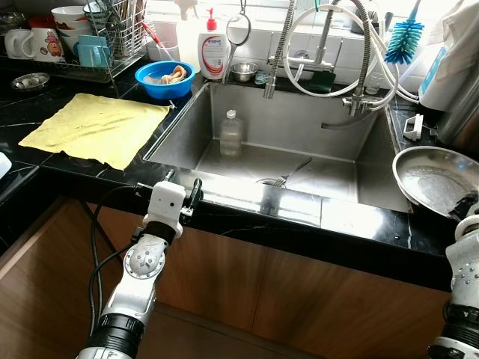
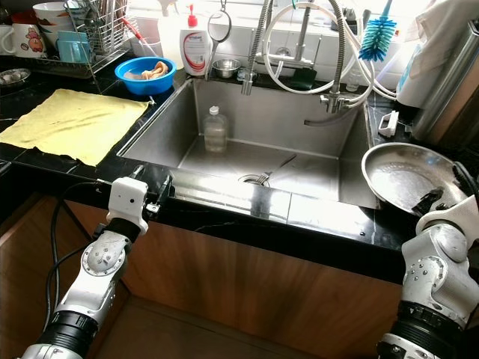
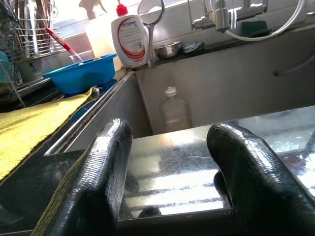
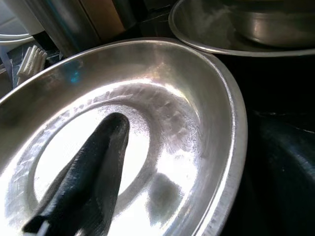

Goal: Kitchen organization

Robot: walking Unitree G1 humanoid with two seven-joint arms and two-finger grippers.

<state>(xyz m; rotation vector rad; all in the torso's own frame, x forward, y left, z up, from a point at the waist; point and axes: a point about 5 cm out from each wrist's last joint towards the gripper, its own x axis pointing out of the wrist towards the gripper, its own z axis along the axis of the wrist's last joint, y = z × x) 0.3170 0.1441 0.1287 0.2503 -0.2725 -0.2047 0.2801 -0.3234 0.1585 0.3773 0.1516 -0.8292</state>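
the right gripper pinches the rim of the pan on the counter right of the sink; it should lift level. the left gripper rests open at the sink's front edge.

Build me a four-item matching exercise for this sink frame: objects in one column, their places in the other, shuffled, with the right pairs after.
Things:
1. clear bottle
2. yellow cloth
3. steel plate
4. blue bowl

Places:
A. spread flat on the black counter left of the sink
B. standing upright inside the sink basin
C. on the counter at the sink's back left corner, by the dish rack
D. right of the sink, at the right gripper

Pairs: 1-B, 2-A, 3-D, 4-C
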